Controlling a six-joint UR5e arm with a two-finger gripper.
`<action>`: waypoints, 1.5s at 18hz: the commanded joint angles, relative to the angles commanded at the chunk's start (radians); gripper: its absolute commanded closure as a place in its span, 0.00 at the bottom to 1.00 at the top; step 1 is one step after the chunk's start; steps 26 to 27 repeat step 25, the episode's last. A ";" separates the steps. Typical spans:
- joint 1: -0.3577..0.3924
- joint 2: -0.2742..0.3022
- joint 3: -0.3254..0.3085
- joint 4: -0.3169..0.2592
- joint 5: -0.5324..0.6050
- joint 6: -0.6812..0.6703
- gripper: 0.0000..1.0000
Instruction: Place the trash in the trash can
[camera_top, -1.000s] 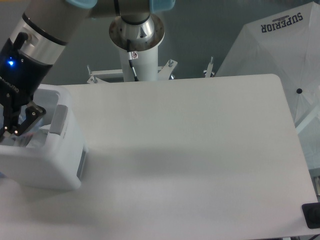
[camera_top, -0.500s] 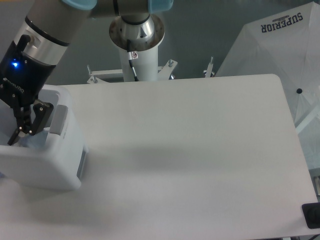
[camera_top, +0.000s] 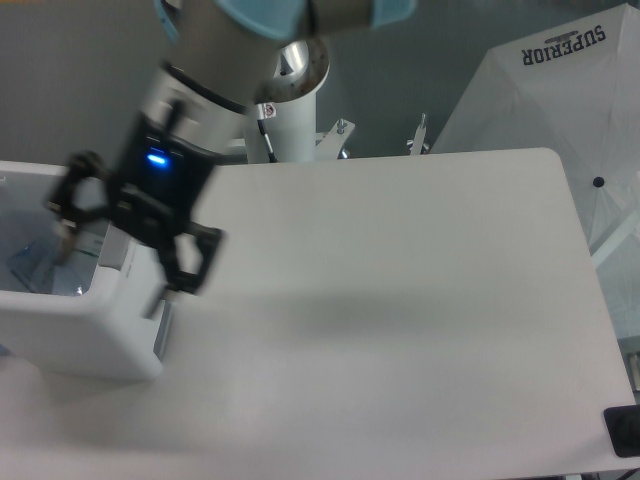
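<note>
White table (camera_top: 400, 300) fills most of my 1 camera view, with the bin (camera_top: 90, 335) sitting at its left edge. I see the gripper (camera_top: 125, 245) above the bin's right rim, blurred, its 2 dark fingers (camera_top: 190, 262) spread wide apart with nothing between them. Half a second ago it was over the bin's mouth at the far left, with the fingers close together; now it has swung to the right, and the fingers have opened out to either side of the rim. A blue light (camera_top: 154, 158) glows on the wrist, which has shifted right along with it.

Inside the bin I can make out the bottle (camera_top: 35, 262), a clear bluish shape lying against the left part of the interior, apart from the gripper. I cannot tell where the wrapper is; the interior is partly hidden by the arm and the rim.

Behind the table stands the arm's white pedestal (camera_top: 285, 115), and at the upper right a white umbrella (camera_top: 560, 90) printed SUPERIOR, both unchanged.
</note>
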 joint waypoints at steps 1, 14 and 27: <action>0.032 0.000 -0.023 -0.002 0.000 0.020 0.00; 0.163 -0.073 -0.191 -0.002 0.494 0.387 0.00; 0.158 -0.077 -0.128 -0.152 0.666 0.575 0.00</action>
